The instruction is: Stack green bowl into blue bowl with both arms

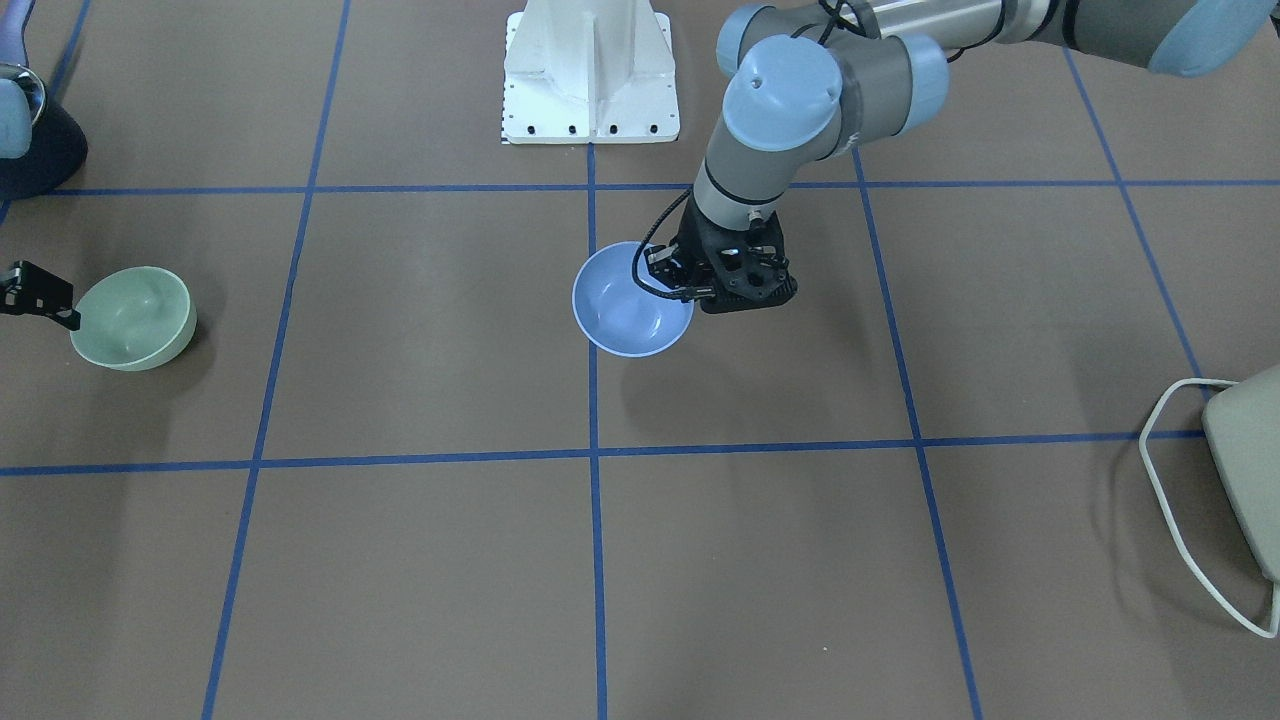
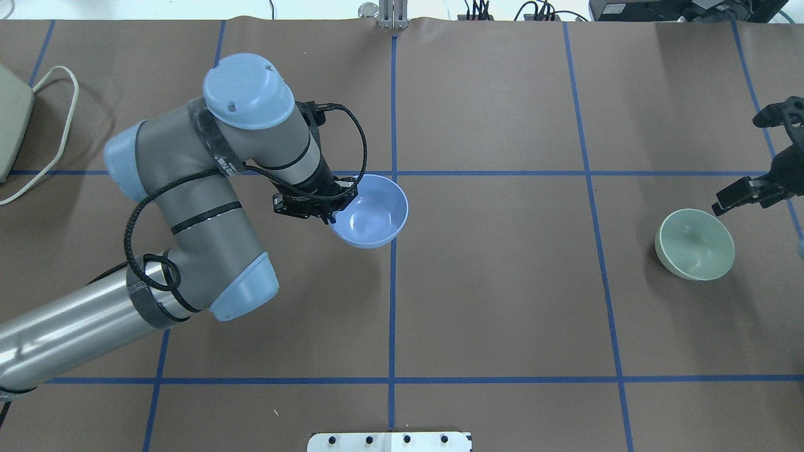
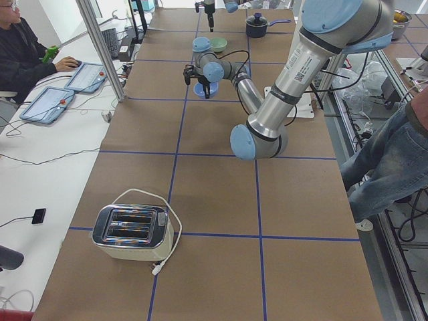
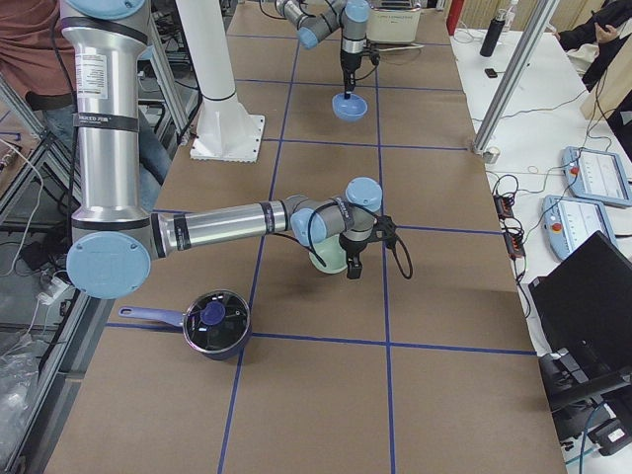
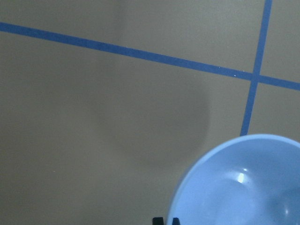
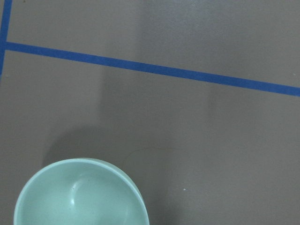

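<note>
The blue bowl (image 2: pixel 370 210) hangs a little above the table near its middle, with its shadow offset below it in the front view (image 1: pixel 630 305). My left gripper (image 2: pixel 328 206) is shut on its rim on the robot's left side. The left wrist view shows the bowl (image 5: pixel 243 187) at the bottom right. The green bowl (image 2: pixel 695 243) rests on the table far to the right. My right gripper (image 2: pixel 722 206) is at its far rim and looks open. No fingertips show in the right wrist view above the green bowl (image 6: pixel 79 197).
A cream toaster (image 2: pixel 9 119) with its cord sits at the table's far left edge. A dark pot with a lid (image 4: pixel 215 321) stands at the right end, near the green bowl. The white pedestal (image 1: pixel 590 75) is at the robot's side. Operators sit beside the table.
</note>
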{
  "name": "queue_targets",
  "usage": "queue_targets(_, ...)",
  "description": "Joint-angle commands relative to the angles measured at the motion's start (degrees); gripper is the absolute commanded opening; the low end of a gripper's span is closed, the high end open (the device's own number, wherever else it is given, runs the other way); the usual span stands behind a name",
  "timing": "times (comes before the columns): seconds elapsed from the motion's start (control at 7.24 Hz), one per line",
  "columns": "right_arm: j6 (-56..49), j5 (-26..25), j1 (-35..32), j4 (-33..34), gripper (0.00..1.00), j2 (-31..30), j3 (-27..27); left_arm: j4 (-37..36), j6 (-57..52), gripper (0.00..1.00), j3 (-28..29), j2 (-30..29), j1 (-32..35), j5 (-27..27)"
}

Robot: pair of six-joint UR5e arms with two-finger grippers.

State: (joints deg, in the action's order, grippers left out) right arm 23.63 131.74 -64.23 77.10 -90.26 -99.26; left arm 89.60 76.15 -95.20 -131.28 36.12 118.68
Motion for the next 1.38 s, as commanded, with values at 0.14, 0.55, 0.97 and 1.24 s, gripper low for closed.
queue_targets(0.14,2.4,-0.8,2.7,-1.2,1.00,0.5,0.2,3.1,1.5,0.00,4.5,-1.4,-2.7,-3.4)
queue_targets(0.55,2.5,-2.0,3.7,-1.7,1.00,-0.1,1.0,7.2,2.8,0.00,7.7,-1.4,-3.9,-4.4)
queue_targets(0.97,2.1,-2.3,3.7,-2.3,1.00,-0.3,1.0,7.3,2.8,0.00,7.4,-1.3,-4.6,-4.9)
queue_targets(1.24,1.9,-2.2,3.7,-2.6,1.00,-0.4,1.0,7.3,2.1,0.49,6.7,-1.1,-4.6,-4.7)
